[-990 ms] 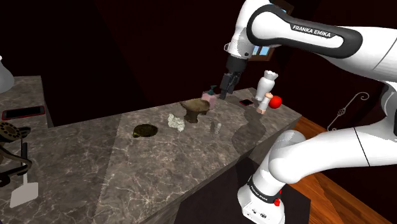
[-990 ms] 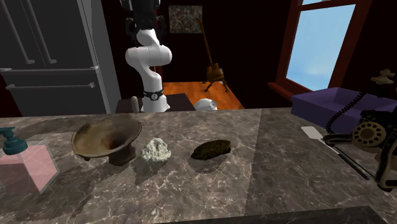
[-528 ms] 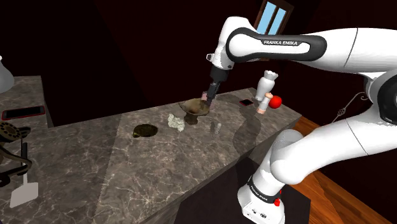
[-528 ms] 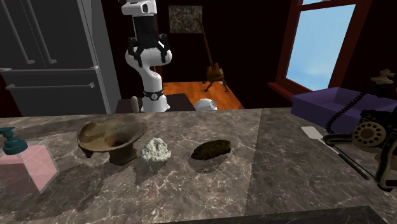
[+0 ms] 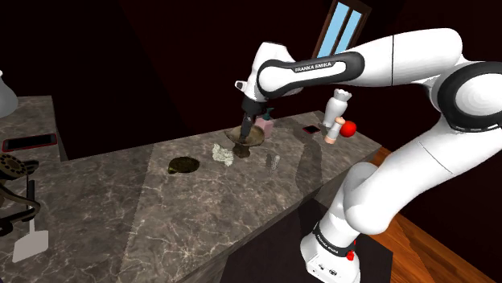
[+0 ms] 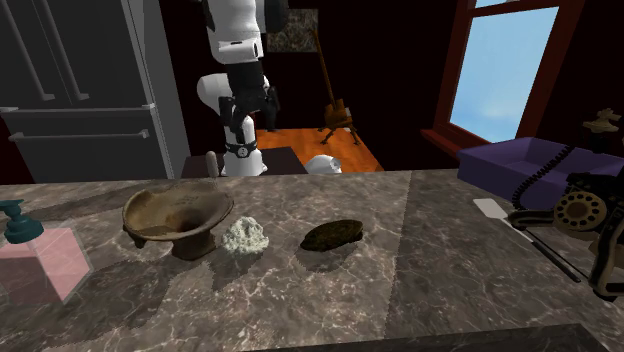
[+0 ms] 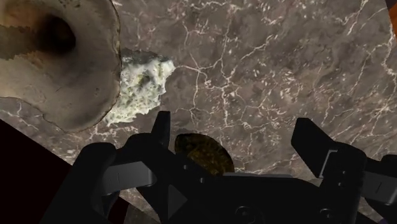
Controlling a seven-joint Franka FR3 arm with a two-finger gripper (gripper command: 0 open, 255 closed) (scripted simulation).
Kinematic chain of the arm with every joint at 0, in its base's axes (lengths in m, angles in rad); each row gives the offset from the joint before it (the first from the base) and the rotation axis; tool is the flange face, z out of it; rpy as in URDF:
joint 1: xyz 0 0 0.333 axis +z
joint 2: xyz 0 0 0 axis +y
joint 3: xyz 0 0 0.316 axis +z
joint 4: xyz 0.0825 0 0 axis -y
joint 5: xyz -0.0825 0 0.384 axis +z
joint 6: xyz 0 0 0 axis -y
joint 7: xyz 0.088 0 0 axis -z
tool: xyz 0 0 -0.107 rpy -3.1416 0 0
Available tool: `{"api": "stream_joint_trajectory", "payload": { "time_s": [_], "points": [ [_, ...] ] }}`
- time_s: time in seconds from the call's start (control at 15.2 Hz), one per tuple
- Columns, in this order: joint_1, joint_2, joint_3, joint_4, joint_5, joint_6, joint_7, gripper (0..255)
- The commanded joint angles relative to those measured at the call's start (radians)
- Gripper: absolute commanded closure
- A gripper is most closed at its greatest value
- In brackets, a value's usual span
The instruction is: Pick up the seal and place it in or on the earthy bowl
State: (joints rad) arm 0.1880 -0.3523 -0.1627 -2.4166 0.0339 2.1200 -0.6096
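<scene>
A brown footed bowl (image 5: 248,135) (image 6: 178,215) (image 7: 51,57) stands on the marble counter (image 5: 161,209). A whitish lumpy piece (image 5: 223,153) (image 6: 246,236) (image 7: 141,86) lies right beside it. Further along lies a dark olive oval lump (image 5: 183,165) (image 6: 333,235), which I take for the seal. My black gripper (image 5: 244,133) hangs high on my side of the bowl. In the wrist view the gripper (image 7: 236,130) is open with nothing between its fingers. The dark lump (image 7: 200,153) shows low by one finger, partly hidden behind the hand.
A pink soap dispenser (image 5: 264,120) (image 6: 35,255) stands behind the bowl. A white-and-pink bottle (image 5: 338,112), a red ball (image 5: 347,129), a dark phone (image 5: 310,129) and a small glass (image 5: 273,163) sit toward the stand. A rotary telephone (image 6: 590,215) and a spatula (image 5: 30,241) lie at the far end.
The arm has swung toward the shoulder view's left, from beside the soap dispenser to my side of the bowl. The bowl has shifted slightly toward the second exterior view's right.
</scene>
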Motion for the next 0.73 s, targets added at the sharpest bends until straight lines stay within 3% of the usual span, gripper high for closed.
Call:
{"api": "stream_joint_trajectory", "payload": {
  "time_s": [0.0, 0.66],
  "points": [
    [0.025, 0.067, -0.01, 0.007, 0.02, 0.076, -0.076, 0],
    [0.12, 0.402, 0.001, 0.144, 0.189, 0.329, -0.459, 0]
  ]
}}
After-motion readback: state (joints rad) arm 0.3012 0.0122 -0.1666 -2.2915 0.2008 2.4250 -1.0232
